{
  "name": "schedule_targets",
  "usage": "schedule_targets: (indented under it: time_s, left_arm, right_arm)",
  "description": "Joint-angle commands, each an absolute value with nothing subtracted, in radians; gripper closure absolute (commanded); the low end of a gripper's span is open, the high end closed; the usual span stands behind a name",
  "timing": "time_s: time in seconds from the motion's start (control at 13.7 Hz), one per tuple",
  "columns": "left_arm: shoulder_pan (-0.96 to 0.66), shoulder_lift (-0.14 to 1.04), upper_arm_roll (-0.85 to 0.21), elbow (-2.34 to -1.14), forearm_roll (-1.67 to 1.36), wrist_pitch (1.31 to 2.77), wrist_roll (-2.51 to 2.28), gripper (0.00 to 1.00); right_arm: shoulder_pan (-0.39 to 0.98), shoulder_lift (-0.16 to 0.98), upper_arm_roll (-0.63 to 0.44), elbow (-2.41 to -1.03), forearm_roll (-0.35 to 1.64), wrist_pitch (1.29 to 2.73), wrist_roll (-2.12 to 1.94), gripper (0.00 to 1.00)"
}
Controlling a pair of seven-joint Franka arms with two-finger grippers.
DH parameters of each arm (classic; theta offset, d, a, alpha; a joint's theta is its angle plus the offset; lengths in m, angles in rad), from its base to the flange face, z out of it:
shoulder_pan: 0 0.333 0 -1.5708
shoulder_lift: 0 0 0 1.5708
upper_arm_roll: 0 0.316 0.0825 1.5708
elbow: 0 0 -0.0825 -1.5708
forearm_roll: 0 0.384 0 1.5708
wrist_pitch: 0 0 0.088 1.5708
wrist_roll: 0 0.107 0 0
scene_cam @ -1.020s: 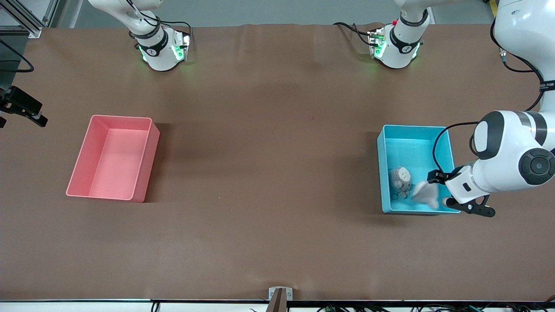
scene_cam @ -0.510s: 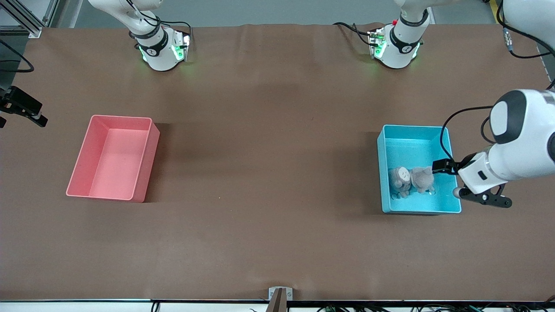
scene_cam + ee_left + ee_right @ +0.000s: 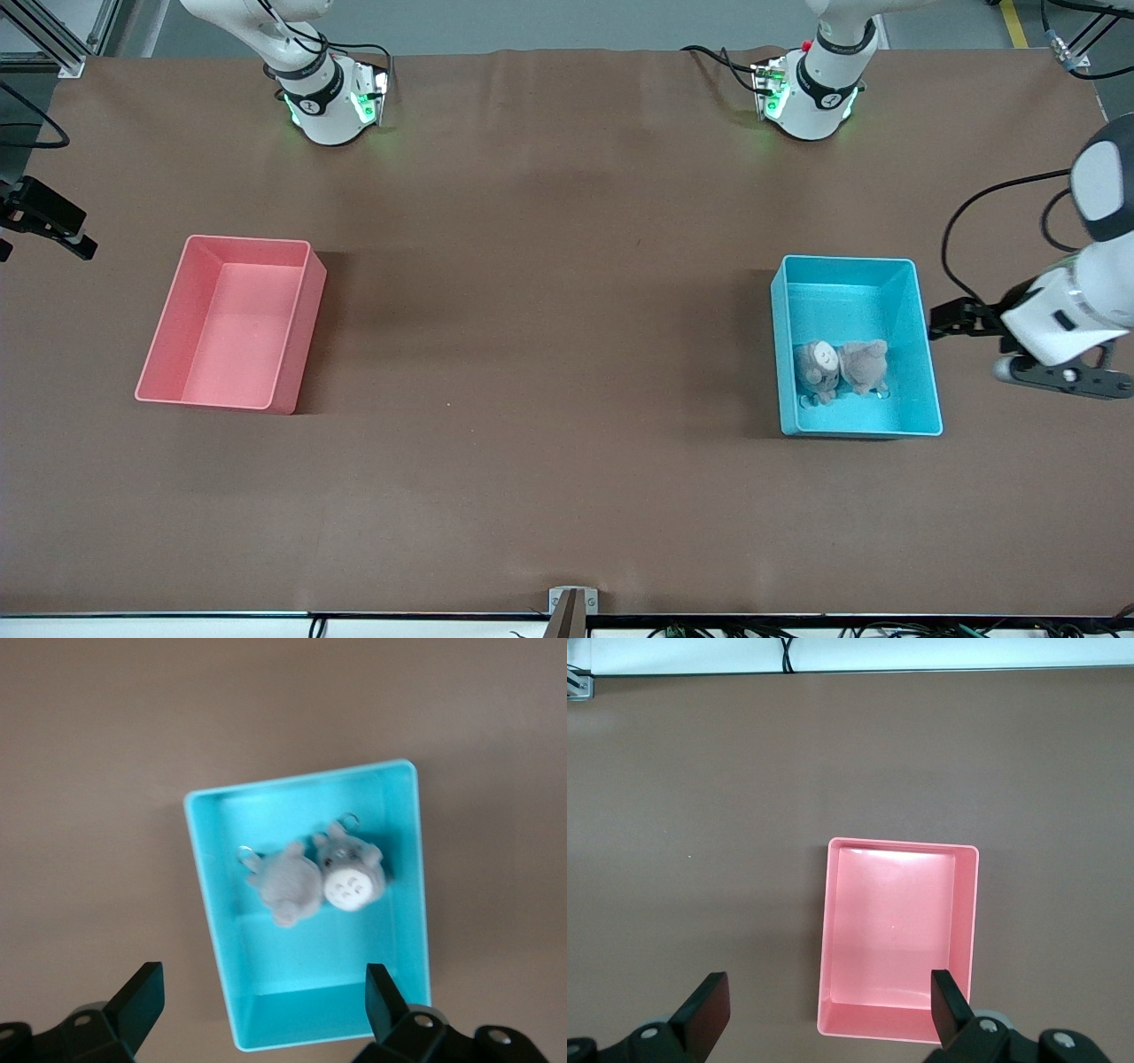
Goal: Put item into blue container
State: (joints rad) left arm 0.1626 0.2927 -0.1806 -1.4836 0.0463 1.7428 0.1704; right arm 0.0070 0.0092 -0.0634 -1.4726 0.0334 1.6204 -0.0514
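The blue container (image 3: 846,260) (image 3: 337,957) stands on the brown table toward the left arm's end. Two small grey plush toys lie side by side inside it: one shows a pale face (image 3: 819,363) (image 3: 352,877), the other shows its grey back (image 3: 866,363) (image 3: 285,888). My left gripper (image 3: 1059,377) (image 3: 263,1005) hangs open and empty over the table, just off the container's wall toward the left arm's end. My right gripper (image 3: 828,1005) is open and empty, high over the table beside the pink bin; its fingers show at the left edge of the front view.
A pink bin (image 3: 226,319) (image 3: 895,930) of the same size stands empty toward the right arm's end. Both arm bases (image 3: 328,97) (image 3: 811,93) stand along the table's edge farthest from the front camera. A black cable (image 3: 952,230) loops from the left wrist.
The left gripper opened and let go of a grey plush, which came to rest in the blue container beside the other one. The left arm then drew back off the container. The right arm is still.
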Motion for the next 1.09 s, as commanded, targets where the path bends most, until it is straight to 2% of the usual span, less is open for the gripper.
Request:
schedule_targets:
  time_s: [0.0, 0.29, 0.58, 0.73, 1.02]
  left_arm:
    - [0.179, 0.325, -0.183, -1.419, 0.045, 1.709, 0.190, 0.00]
    - [0.178, 0.289, -0.193, -1.393, 0.037, 1.700, 0.190, 0.00]
    - [0.175, 0.189, -0.195, -1.391, 0.035, 1.585, 0.036, 0.00]
    - [0.172, 0.176, -0.202, -1.390, 0.038, 1.507, -0.063, 0.00]
    - [0.172, 0.075, -0.236, -1.394, 0.046, 1.445, -0.135, 0.00]
  right_arm:
    - [-0.014, 0.020, -0.044, -1.451, 0.014, 1.611, -0.057, 0.00]
    - [-0.014, 0.020, -0.044, -1.451, 0.014, 1.612, -0.057, 0.00]
    - [-0.014, 0.020, -0.044, -1.451, 0.014, 1.614, -0.057, 0.00]
    - [-0.014, 0.020, -0.045, -1.451, 0.014, 1.612, -0.057, 0.00]
    - [-0.014, 0.020, -0.044, -1.450, 0.014, 1.614, -0.057, 0.00]
